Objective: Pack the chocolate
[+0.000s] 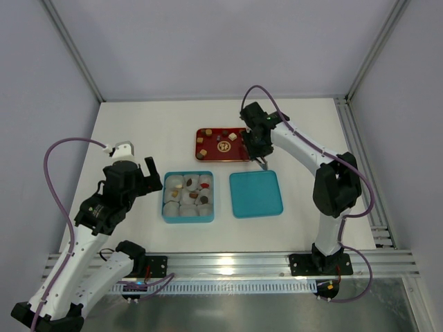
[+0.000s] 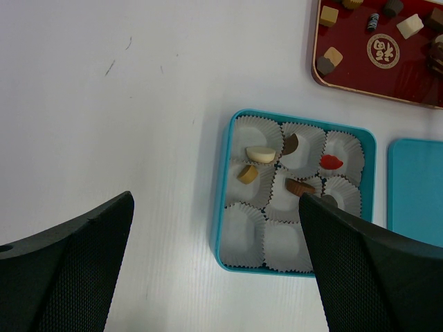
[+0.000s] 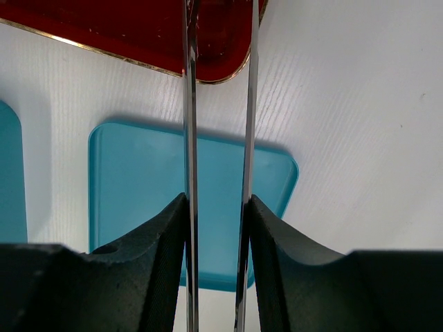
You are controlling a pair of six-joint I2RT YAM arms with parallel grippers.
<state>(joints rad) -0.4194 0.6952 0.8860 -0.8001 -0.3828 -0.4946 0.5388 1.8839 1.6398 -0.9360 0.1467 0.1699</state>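
On white table (image 1: 138, 131), right gripper (image 1: 264, 164) hovers between tray (image 1: 211, 154) edge and lid (image 1: 256, 195).

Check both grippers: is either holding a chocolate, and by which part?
Left gripper is open and empty. Right gripper: nothing shows between its blades, but the tips are out of the wrist view, so cannot tell.

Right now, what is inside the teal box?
The teal box holds paper cups, three by three. Showing pieces: cream, dark brown, red, tan, brown. Two near cups are empty. A finger of the left gripper covers the corner cup.
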